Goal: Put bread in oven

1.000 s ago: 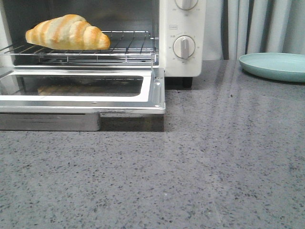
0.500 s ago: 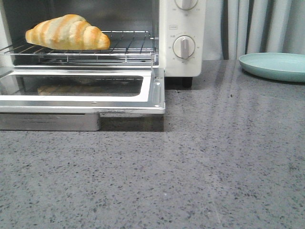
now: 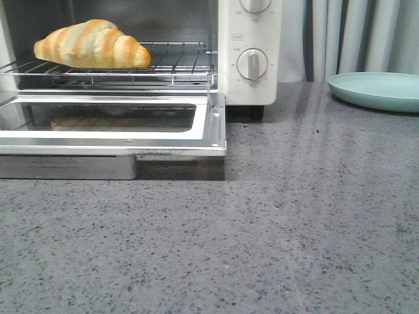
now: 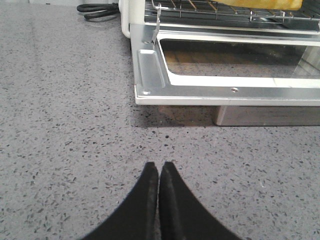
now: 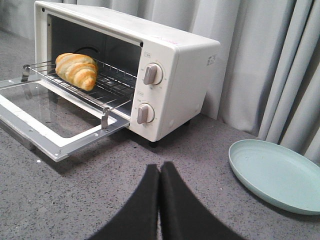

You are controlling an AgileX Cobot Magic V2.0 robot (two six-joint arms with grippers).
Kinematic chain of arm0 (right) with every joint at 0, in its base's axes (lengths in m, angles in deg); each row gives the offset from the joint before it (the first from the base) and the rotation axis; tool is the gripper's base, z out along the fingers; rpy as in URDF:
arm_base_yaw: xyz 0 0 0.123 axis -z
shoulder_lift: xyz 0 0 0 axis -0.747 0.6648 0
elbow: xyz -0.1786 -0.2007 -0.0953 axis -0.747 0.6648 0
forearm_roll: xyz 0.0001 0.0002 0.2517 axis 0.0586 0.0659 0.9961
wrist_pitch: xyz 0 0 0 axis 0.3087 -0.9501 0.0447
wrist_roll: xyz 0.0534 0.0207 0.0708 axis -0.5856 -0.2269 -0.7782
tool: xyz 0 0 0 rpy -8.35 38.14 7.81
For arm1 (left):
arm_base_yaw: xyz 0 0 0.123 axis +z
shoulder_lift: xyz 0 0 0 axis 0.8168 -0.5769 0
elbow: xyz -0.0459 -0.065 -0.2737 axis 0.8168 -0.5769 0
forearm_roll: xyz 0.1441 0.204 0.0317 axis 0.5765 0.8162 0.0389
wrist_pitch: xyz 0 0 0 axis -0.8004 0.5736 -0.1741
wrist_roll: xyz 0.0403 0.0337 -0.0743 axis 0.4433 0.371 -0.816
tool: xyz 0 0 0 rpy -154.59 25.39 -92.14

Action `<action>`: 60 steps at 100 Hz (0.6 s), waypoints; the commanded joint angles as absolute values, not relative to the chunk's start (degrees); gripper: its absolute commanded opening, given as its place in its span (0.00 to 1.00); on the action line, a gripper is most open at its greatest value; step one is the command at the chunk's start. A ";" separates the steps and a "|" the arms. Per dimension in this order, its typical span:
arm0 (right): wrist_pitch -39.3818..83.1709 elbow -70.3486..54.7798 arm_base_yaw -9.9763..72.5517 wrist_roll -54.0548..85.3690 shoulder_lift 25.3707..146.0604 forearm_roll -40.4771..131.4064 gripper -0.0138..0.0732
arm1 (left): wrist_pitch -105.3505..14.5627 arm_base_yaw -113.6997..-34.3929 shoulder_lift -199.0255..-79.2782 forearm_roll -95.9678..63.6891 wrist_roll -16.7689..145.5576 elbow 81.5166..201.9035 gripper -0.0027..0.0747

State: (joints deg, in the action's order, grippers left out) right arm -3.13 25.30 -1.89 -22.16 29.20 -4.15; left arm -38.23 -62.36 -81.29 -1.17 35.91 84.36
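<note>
**Bread: on the oven rack, door down**

Nearest you, the speckled grey stone-look countertop (image 3: pixel 275 229) runs across the whole foreground.

Left gripper (image 4: pixel 159 167): you see its black fingers pressed tip to tip, nothing between them, low over the counter and short of the door's front edge.

Right gripper (image 5: pixel 159 169): black fingers likewise closed together and empty, over the counter between the oven and the plate.

Next back, the glass-windowed, metal-framed oven door (image 3: pixel 111 127) lies folded down flat toward you, its front edge propped on its handle bar.

Behind it, the white boxy toaster oven (image 5: pixel 170 75) stands open, two round white knobs (image 3: pixel 252 64) on its right panel.

The bread (image 3: pixel 91 44), a golden-orange croissant-shaped roll with pale cream stripes, lies on the wire rack (image 3: pixel 177 62) inside the cavity, toward the left side, touching neither gripper.

Off to your right, a pale teal round plate (image 3: pixel 376 90) sits on the counter, well apart from the oven.

Farthest, grey pleated curtains (image 5: pixel 265 60) hang behind.
</note>
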 commanded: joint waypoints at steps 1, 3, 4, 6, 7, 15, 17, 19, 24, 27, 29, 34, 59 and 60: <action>0.64 24.01 -1.93 -22.31 30.55 -6.38 0.10 | -40.82 -62.28 -79.64 -1.44 35.26 82.99 0.01; 0.64 24.01 -1.93 -22.31 30.55 -6.38 0.10 | -40.82 -62.28 -79.64 -1.44 35.26 82.99 0.01; 0.64 24.01 -1.93 -22.31 30.55 -6.38 0.10 | -40.82 -62.28 -79.64 -1.44 35.26 82.99 0.01; 0.64 24.01 -1.93 -22.31 30.55 -6.38 0.10 | -40.82 -62.28 -79.64 -1.44 35.26 82.99 0.01; 0.64 24.01 -1.93 -22.31 30.55 -6.38 0.10 | -40.82 -62.28 -79.64 -1.44 35.26 82.99 0.01; 0.64 24.01 -1.93 -22.31 30.55 -6.38 0.10 | -40.82 -62.28 -79.64 -1.44 35.26 82.99 0.01; 0.64 24.01 -1.80 -22.31 30.55 -6.38 0.10 | -40.82 -62.28 -79.64 -1.44 35.26 82.99 0.01; 0.64 24.01 -1.82 -22.31 30.55 -6.38 0.10 | -40.82 -62.28 -79.64 -1.44 35.26 82.99 0.01; 0.64 24.01 -1.43 -22.31 30.32 -6.38 0.10 | -40.82 -62.28 -79.64 -1.44 35.26 82.99 0.01; 0.44 24.01 -1.10 -22.31 30.19 -6.38 0.10 | -40.82 -62.28 -79.64 -1.44 35.26 82.99 0.01; 0.27 24.13 -0.63 -22.31 30.19 -6.38 0.10 | -40.82 -62.28 -79.64 -1.44 35.26 82.99 0.01; -0.17 24.57 0.62 -22.31 30.06 -6.38 0.10 | -40.82 -62.28 -79.64 -1.44 35.26 82.99 0.01; 11.48 32.04 19.69 -22.31 29.94 3.93 0.10 | -40.82 -62.28 -79.64 -1.44 35.26 82.99 0.01; 12.33 32.37 20.97 -22.31 29.94 5.15 0.10 | -40.82 -62.28 -79.64 -1.44 35.26 82.99 0.01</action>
State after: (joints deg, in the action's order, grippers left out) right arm 2.74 30.90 13.63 -22.16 29.10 -0.33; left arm -38.23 -62.36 -81.29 -1.17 35.91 84.36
